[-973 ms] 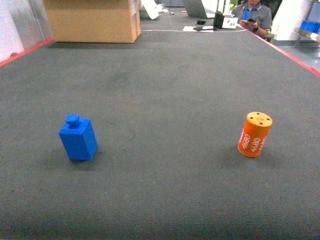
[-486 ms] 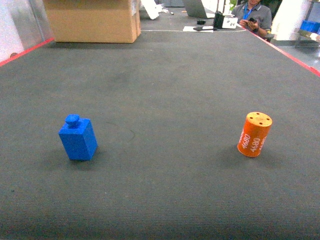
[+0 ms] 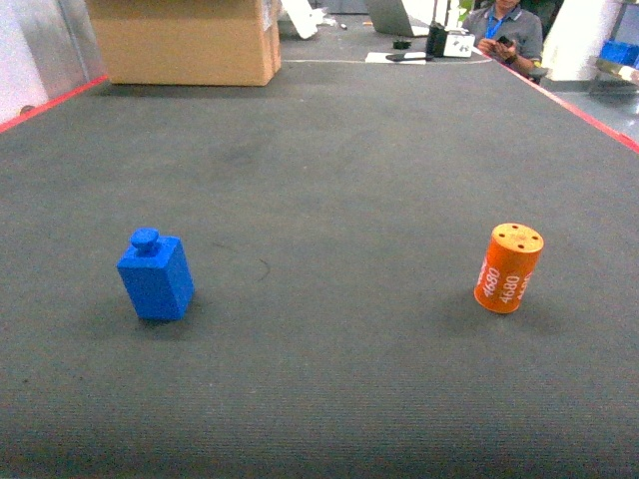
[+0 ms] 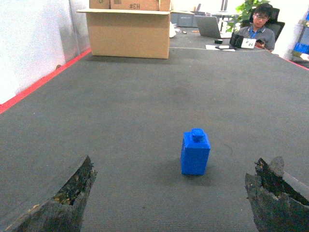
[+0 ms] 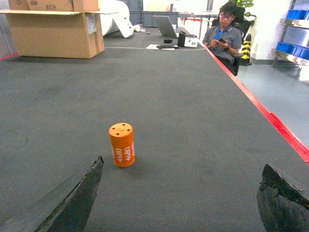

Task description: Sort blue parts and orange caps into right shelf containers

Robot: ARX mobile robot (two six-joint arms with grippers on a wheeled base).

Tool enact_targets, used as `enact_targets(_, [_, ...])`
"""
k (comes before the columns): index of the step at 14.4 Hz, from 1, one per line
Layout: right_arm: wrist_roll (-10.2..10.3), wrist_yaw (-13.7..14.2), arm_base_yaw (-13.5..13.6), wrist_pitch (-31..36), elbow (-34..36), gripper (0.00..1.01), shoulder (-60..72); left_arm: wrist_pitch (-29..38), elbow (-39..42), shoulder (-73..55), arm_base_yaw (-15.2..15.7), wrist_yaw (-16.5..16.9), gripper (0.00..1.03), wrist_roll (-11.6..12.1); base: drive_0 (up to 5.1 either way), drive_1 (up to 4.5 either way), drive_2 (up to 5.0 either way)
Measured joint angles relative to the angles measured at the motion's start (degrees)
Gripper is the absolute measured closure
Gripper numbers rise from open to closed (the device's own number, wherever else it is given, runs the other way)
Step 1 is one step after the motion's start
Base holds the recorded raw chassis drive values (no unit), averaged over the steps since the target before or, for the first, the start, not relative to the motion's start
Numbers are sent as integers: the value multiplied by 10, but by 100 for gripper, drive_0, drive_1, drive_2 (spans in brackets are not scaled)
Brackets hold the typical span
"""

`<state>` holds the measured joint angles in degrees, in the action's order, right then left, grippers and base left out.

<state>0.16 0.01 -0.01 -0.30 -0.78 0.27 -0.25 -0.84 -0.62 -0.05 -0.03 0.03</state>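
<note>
You get even, bright overhead light across the grey mat (image 3: 329,180), with no glare on it. The blue part (image 3: 156,275) and the orange cap (image 3: 508,267) cast only soft, faint shadows at their bases. Both stay sharp, and the cap's white digits read clearly. Beyond the left fingers (image 4: 58,200), the white wall (image 4: 34,38) washes out pale. The right fingers (image 5: 67,203) sit near the lens, dark and slightly soft. The far background is bright and less crisp.
</note>
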Motion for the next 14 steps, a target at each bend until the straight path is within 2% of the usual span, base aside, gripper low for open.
enact_targets(14, [0,0,0,0,0,3,0,0,0,0,0,0,5,0,0,0,0])
